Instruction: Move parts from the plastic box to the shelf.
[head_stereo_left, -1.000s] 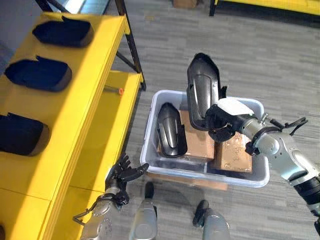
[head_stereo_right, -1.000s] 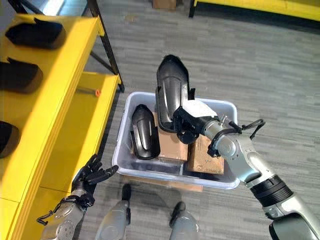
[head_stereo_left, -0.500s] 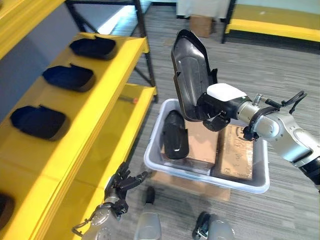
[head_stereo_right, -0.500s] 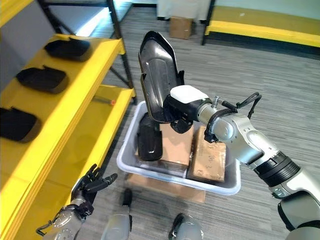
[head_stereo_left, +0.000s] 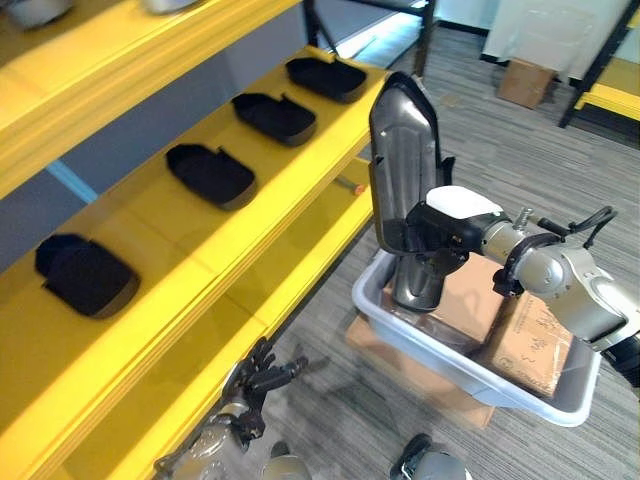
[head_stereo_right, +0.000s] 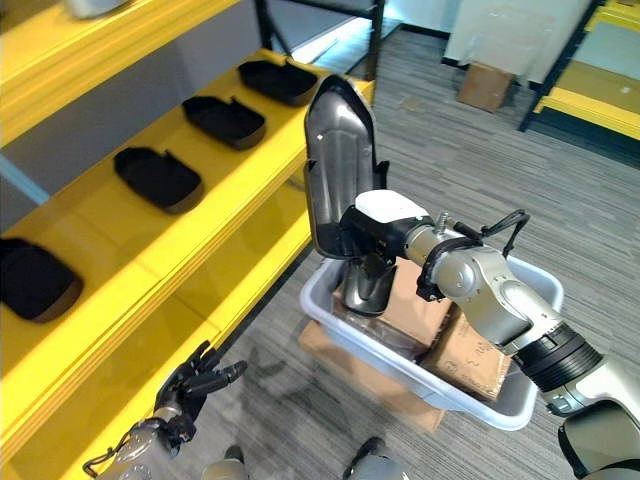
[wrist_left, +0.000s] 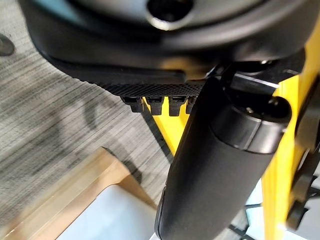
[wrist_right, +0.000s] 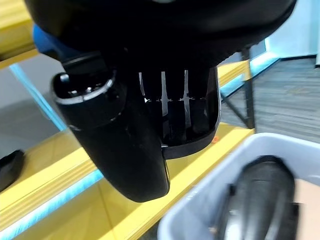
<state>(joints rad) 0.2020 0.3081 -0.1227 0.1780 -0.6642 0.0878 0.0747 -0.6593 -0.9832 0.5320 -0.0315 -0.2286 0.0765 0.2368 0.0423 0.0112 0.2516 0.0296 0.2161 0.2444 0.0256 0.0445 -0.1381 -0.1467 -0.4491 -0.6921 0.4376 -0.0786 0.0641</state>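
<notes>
Beside yellow shelf, right hand grips upright black part

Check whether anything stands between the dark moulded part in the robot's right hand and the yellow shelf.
Nothing visible does. The right hand holds the dark moulded plastic part upright beside the yellow shelf, open air between.

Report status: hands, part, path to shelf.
Right hand shut on dark part, upright above plastic box. Left hand open, low by shelf. Nothing in the way.
</notes>
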